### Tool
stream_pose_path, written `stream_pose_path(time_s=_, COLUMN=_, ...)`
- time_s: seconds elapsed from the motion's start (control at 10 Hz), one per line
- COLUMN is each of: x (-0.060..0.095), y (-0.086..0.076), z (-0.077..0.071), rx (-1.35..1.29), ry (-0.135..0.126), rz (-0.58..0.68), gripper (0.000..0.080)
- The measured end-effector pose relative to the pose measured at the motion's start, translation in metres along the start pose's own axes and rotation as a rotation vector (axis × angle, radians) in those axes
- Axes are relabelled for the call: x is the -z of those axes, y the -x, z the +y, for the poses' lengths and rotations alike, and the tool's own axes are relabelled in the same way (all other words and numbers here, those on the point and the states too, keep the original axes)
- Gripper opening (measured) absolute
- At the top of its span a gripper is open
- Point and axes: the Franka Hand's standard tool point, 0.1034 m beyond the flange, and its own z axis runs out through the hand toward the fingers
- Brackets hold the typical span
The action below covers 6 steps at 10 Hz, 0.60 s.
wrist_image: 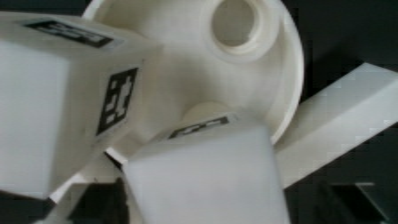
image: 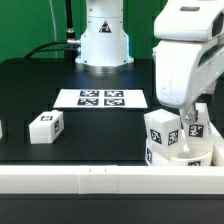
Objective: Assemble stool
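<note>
1. You had the gripper [image: 190,118] down at about 4 o'clock in the exterior view, right over the stool parts. Its fingertips were lost among white plastic, so I could not tell whether it was open, closed or gripping anything.
2. The seat [image: 196,158] sat at that same 4 o'clock spot, just beside the long rail [image: 90,178] that ran along the 6 o'clock edge.
3. An upright leg [image: 161,133] stood at the seat's 9 o'clock side, with its tags facing the camera. Whether it was fitted in or only resting there could not be told.
4. A small tagged piece [image: 196,128] showed just under the gripper. You could not see whether it was being held.
5. In the wrist view the seat [wrist_image: 267,65] filled much of the picture, with its round hole plain to see. A side-tagged leg [wrist_image: 63,110] and a top-tagged leg [wrist_image: 210,165] lay in front of it, close together.
6. A loose leg [image: 45,127] lay on the black table [image: 40,85] at 9 o'clock, well apart from the seat.
7. The marker board [image: 103,98] lay flat near the middle, toward 12 o'clock.
</note>
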Motion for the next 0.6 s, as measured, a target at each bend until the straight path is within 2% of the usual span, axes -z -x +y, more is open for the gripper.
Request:
stream_pose_path(time_s=0.1, x=0.0001, y=0.0001, z=0.0002, rx=0.000, ry=0.000, rz=0.000, gripper=0.0427)
stream_pose_path(time_s=0.2, x=0.0000, y=0.0001, z=0.0002, rx=-0.007, ry=0.000, rz=0.000, gripper=0.0337)
stream_pose_path(time_s=0.6, x=-0.0004, y=0.0004, z=0.0002, rx=-0.141, ry=-0.004, rz=0.003, gripper=0.0337)
